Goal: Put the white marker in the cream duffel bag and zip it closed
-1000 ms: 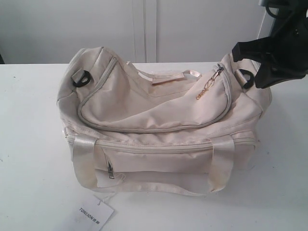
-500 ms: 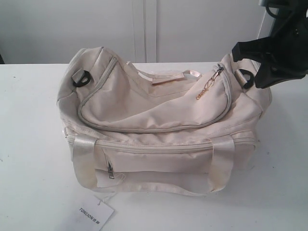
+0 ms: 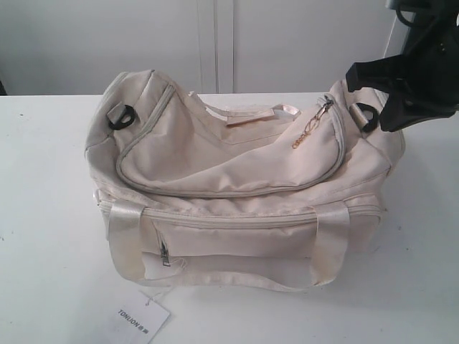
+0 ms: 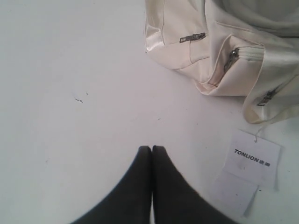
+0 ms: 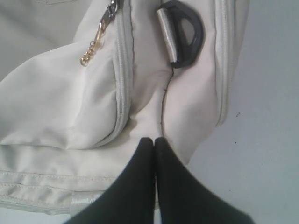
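Exterior view: slumped on white table, large soft cream fabric duffel bag; probably light, floppy, satin-slick. Best pinched at small gold ring zipper pull. No slim white marker visible anywhere. Left gripper, right gripper: fingertips pressed together, empty.

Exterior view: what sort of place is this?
Probably a lab workbench, not a home: plain white table, white wall panels behind, black robot arm at the cream duffel bag.

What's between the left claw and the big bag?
Just bare table, seen in the left wrist view, between the left gripper and the cream duffel bag.
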Controlling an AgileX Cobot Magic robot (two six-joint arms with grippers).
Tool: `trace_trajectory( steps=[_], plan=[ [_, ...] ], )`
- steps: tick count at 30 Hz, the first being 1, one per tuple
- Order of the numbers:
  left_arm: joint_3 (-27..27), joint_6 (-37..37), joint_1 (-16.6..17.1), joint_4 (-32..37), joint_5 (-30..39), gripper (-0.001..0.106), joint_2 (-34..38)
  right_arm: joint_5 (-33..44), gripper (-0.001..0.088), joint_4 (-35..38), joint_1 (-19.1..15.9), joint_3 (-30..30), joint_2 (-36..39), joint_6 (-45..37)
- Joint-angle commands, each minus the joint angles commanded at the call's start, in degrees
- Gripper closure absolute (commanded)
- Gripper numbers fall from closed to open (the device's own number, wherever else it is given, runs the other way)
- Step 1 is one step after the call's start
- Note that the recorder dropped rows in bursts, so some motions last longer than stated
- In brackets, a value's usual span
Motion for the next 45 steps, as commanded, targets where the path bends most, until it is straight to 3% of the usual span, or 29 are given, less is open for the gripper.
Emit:
trace_trajectory(
  steps=[6, 12, 19, 45],
  plan=[
    [9.3, 0.0, -0.1, 0.0, -6.5, 0.105, -7.3, 0.0, 0.0868, 0.0, 0.0, 0.0, 0.0, 0.0],
    [15.3, 0.9, -2.3, 0.6, -6.8, 0.105, -15.5, 0.0, 0.0868, 0.0, 0.0, 0.0, 0.0, 0.0],
    [20.0, 1.8, -3.0, 0.7, -12.5, 0.105, -15.9, -0.1, 0.0868, 0.0, 0.0, 0.0, 0.0, 0.0],
    [21.5, 2.5, -3.0, 3.4, -14.7, 0.105, -15.9, -0.4, 0.0868, 0.0, 0.0, 0.0, 0.0, 0.0]
  ],
)
